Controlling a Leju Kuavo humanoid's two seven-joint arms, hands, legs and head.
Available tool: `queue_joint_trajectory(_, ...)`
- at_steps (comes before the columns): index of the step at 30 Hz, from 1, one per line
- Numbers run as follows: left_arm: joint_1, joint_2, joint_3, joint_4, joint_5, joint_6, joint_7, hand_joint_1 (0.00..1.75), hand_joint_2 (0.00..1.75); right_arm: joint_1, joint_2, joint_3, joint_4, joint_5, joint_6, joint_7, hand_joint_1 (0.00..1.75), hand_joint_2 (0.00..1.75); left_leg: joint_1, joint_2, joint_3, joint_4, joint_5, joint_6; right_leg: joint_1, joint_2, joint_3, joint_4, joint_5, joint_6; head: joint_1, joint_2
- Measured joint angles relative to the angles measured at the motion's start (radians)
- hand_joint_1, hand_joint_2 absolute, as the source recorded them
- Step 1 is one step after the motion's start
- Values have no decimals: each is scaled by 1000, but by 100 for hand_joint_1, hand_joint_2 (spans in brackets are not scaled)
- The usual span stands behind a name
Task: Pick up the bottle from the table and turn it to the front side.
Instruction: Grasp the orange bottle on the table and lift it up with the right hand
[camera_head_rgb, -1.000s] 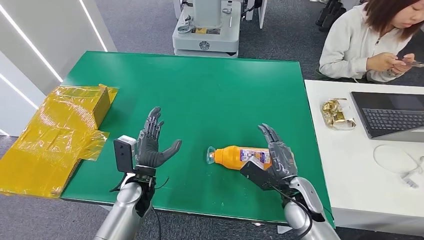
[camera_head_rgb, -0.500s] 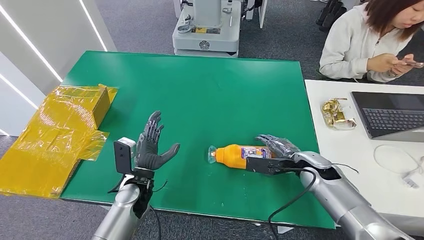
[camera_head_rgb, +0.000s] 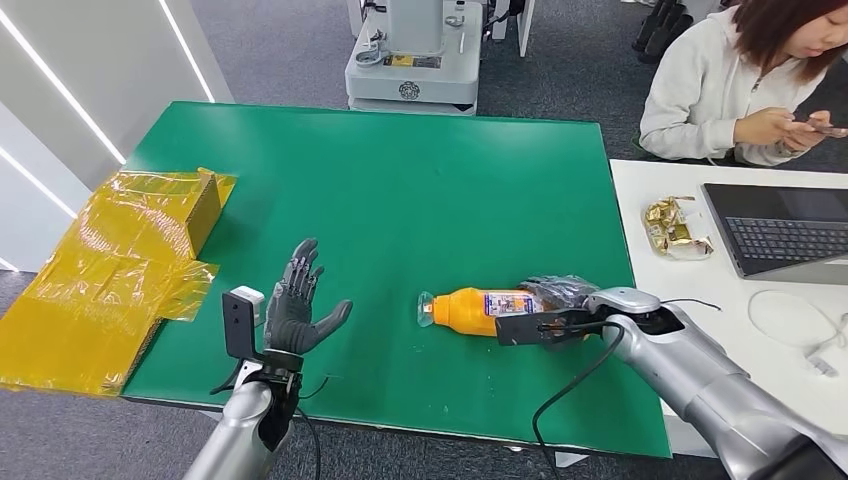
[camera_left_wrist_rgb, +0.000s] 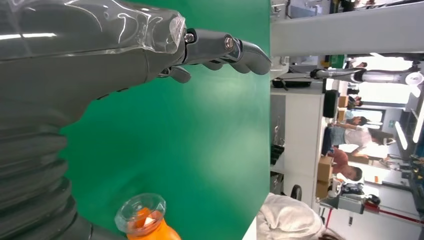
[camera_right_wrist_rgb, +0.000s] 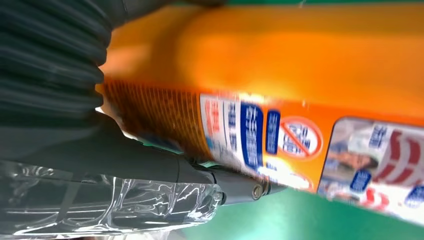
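Right hand (camera_head_rgb: 560, 300) lies over the base end of the bottle (camera_head_rgb: 478, 309), fingers draped across the labelled part. The right wrist view shows the orange body and label pressed close against the thumb (camera_right_wrist_rgb: 150, 165) — contact is plain, but whether the fingers have fully closed round the bottle I cannot tell. Bottle lies on its side on the green table (camera_head_rgb: 400, 180), near the front edge, clear cap pointing toward the left hand (camera_head_rgb: 297, 305).

Left hand is held upright above the table, fingers apart, holding nothing; well apart from the bottle. Its wrist view catches the cap end (camera_left_wrist_rgb: 141, 214) at the frame edge.

Step in hand, as I judge it: securing the grasp, before any lift. Next move calls for a firm wrap round the bottle's body, then a lift clear of the table and a roll about its long axis until the front label faces up — the body looks smooth and round, so a loose hold could let it slip or roll.

Against the earlier frames: right hand was raised and open beside the bottle, now lowered flat onto it, forearm swung in from the right. Bottle unmoved. Left hand slightly lower, otherwise the same pose.
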Motion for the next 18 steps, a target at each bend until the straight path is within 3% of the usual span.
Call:
queue_joint_trajectory(7,34,0,15,-25,0,-1,3,0,175,6,-37,55,-18,-73,-67,6,175,175,0,0,0,0,0,0,0,0,0,0,0,0,0,0)
queue_joint_trajectory(18,48,1,18,-39,-2,-2,3,0,175,18,-51,72,-45,-120,-102,25,175,175,0,0,2,0,0,0,0,0,1,0,0,0,0,0)
